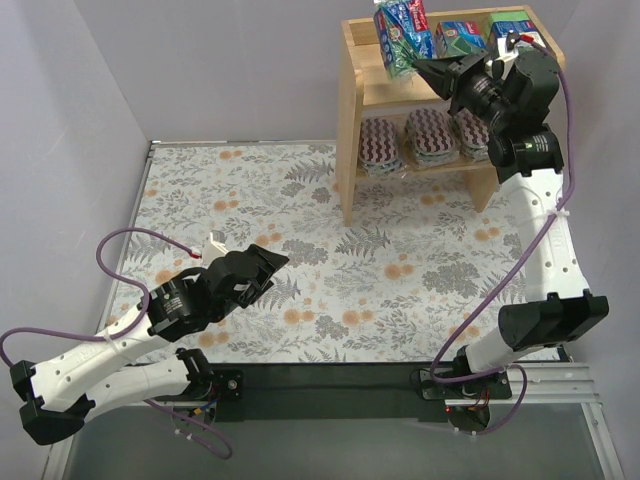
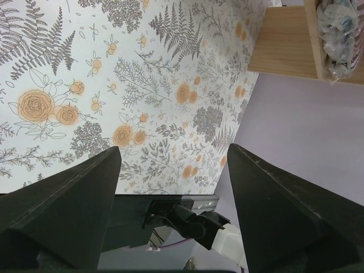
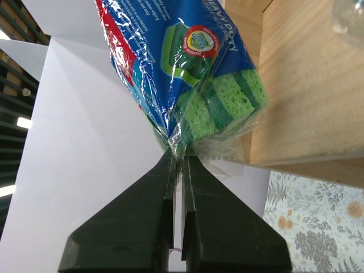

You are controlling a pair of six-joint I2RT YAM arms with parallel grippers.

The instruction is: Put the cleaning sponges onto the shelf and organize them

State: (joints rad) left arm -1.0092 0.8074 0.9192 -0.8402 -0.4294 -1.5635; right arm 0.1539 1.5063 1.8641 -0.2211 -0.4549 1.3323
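- Overhead view: the shelf [image 1: 349,120] stands in the upper right of the frame. Three oval pads [image 1: 431,138] sit side by side along its lower tier. On the top tier, a middle pack [image 1: 460,38] and a right-end pack [image 1: 512,25] of green sponges lie close together.
- Same view: the right gripper [image 1: 428,70] reaches in at the shelf's upper left and pinches the wrapper of the held pack [image 1: 400,35]. That pack stands tilted over the left end of the top tier. I cannot tell from here whether it touches the board.
- Same view: the left gripper [image 1: 272,262] hovers at lower left above the floral cloth [image 1: 400,270], well apart from the shelf. Its jaws are spread wide with nothing between them.
- Left wrist view: its dark fingers [image 2: 68,210] stand wide apart at the bottom of the frame, with only patterned cloth between them. At upper right a shelf corner shows, along with a clear-wrapped bundle [image 2: 338,34] too blurred to name.
- Right wrist view: the jaws are pressed narrow onto the crimped plastic seam of the held pack [image 3: 210,96]. The pack fills the upper centre, just beside bare shelf wood [image 3: 307,85] on the right.
- Progress, as I judge it: five of the six sponges are shelved and tidy, and every sponge I can see is at the shelf. The sixth is at its place but not yet let go. It likely needs setting down level next to its neighbours, then releasing.
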